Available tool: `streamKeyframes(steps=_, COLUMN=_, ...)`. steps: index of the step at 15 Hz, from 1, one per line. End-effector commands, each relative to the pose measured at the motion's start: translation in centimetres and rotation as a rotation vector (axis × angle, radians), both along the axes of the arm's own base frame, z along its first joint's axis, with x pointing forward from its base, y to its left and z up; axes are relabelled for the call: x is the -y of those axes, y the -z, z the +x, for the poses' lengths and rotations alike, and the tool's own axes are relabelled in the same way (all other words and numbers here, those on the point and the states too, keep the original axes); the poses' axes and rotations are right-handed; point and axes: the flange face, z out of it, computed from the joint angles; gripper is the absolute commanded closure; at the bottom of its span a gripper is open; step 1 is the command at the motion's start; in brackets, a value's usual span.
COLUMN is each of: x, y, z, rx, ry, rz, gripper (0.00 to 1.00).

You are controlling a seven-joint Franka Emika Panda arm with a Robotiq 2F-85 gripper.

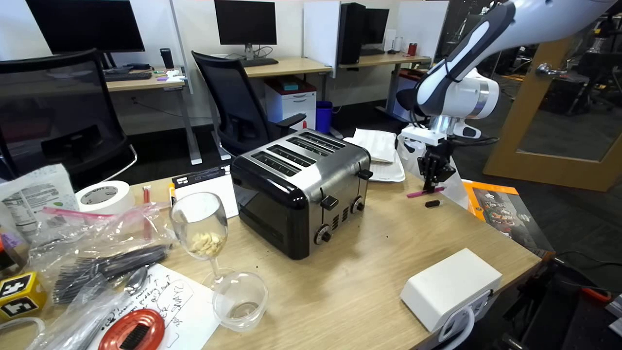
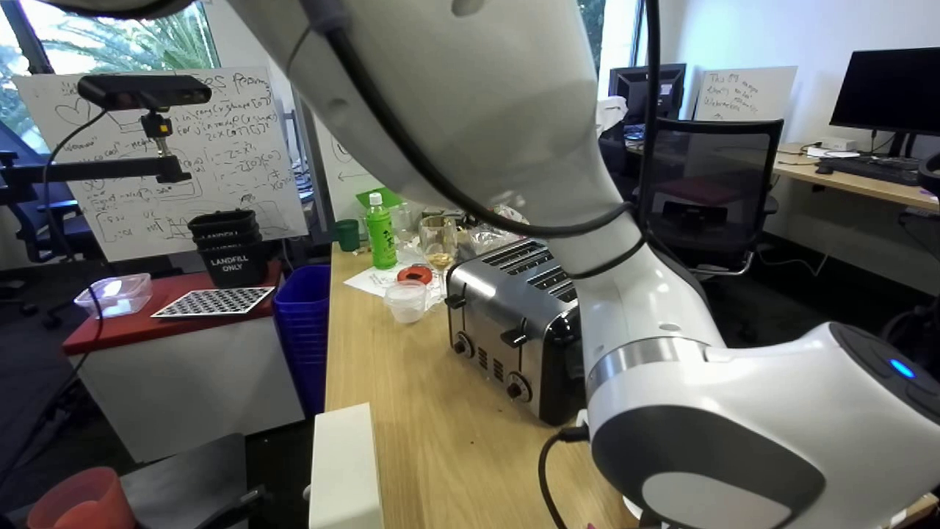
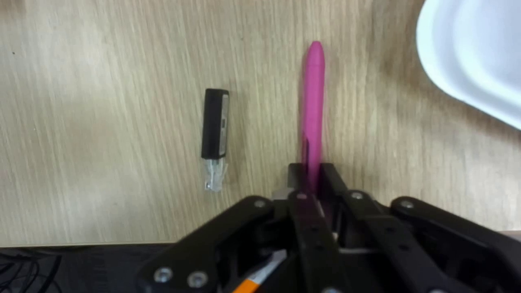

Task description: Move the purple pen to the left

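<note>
The pen (image 3: 314, 93) sits in the gripper (image 3: 312, 175), which looks pressed in on it from both long sides — a sensible way to take so slim a shaft, since a squeeze across its narrow width should keep it from rolling. In an exterior view a bit of magenta shows on either side of the gripper, so the hold seems to fall along the middle rather than at an end, which ought to limit any swing. Whether the pen bears on the bench (image 3: 122, 175) or hangs just above it I cannot tell. Next out, on the pen's left in the wrist view, a black stub (image 3: 213, 124) with a clear tip lies apart from it and nearly parallel; on the right is the tray (image 3: 484, 49), not touching. If left means left in that view, the move leads away from the tray but past the stub — a little lift would be wise, as a low drag might sweep it along. Well apart stands the toaster (image 1: 301, 189), and at the bench's edge a box (image 1: 452, 284), its cable (image 1: 470, 322) outward, presumably to hang off the side.
</note>
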Motion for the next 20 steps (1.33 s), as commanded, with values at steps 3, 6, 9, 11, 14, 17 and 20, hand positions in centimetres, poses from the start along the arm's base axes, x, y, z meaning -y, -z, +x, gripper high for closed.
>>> streamKeyframes(steps=3, x=-0.2, y=-0.9, z=-2.9, rx=0.023, ry=-0.02, rz=-0.015, gripper=0.97)
streamKeyframes(steps=6, x=-0.2, y=-3.2, z=-3.9, rx=0.095, ry=-0.049, rz=-0.043, gripper=0.97)
streamKeyframes(steps=9, x=-0.4, y=-7.8, z=-3.6, rx=0.228, ry=-0.084, rz=-0.112, gripper=0.97)
streamKeyframes(steps=11, x=-1.1, y=-11.0, z=-3.3, rx=0.295, ry=-0.136, rz=-0.135, gripper=0.97)
streamKeyframes(steps=14, x=-3.9, y=-14.9, z=-3.4, rx=0.344, ry=-0.294, rz=-0.124, gripper=0.97)
streamKeyframes(steps=17, x=-7.6, y=-18.3, z=-3.9, rx=0.393, ry=-0.468, rz=-0.149, gripper=0.97)
streamKeyframes(steps=20, x=-12.4, y=-21.7, z=-4.3, rx=0.449, ry=-0.632, rz=-0.172, gripper=0.97)
